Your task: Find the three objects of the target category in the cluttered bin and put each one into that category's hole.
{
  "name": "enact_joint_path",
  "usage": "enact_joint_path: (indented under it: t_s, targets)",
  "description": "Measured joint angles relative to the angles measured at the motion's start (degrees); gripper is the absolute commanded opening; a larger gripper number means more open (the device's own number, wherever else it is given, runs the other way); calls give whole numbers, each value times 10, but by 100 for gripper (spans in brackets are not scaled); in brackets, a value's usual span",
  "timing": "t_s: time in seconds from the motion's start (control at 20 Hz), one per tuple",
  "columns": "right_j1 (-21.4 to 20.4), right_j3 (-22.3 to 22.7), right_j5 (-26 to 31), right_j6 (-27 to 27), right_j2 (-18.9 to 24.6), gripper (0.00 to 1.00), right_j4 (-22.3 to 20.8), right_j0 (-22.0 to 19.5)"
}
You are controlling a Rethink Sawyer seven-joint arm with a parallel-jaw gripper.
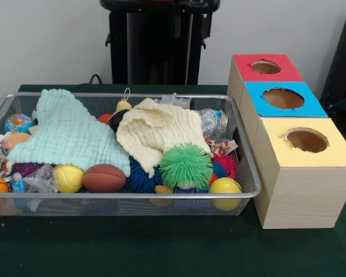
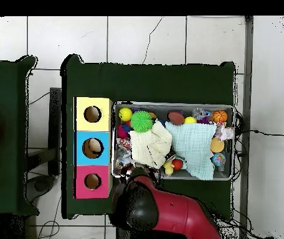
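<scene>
Sitting cluttered: bin (image 1: 249, 173) w/ cloths, balls

arm (image 2: 169, 215): glossy red shell | black rounded joint cap | pedestal (image 1: 159, 40): black, possibly ribbed

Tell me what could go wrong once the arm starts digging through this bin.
Two cloths, the mint one and the cream one, cover much of the wire bin, so targets may stay hidden. A grab could snag cloth instead. The small football and yellow ball lie against the front wall, leaving little room.
</scene>
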Motion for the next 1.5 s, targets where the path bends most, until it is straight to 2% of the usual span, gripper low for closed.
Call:
enact_joint_path:
  t_s: [0.25,0.6,1.15,1.5]
  targets:
    - [44,-4,-20,0,23,100,-46,-37]
    - [103,-31,-20,0,31,100,-75,-35]
    - [157,-104,-14,0,31,100,-75,19]
    - [184,-181,41,0,23,100,-61,72]
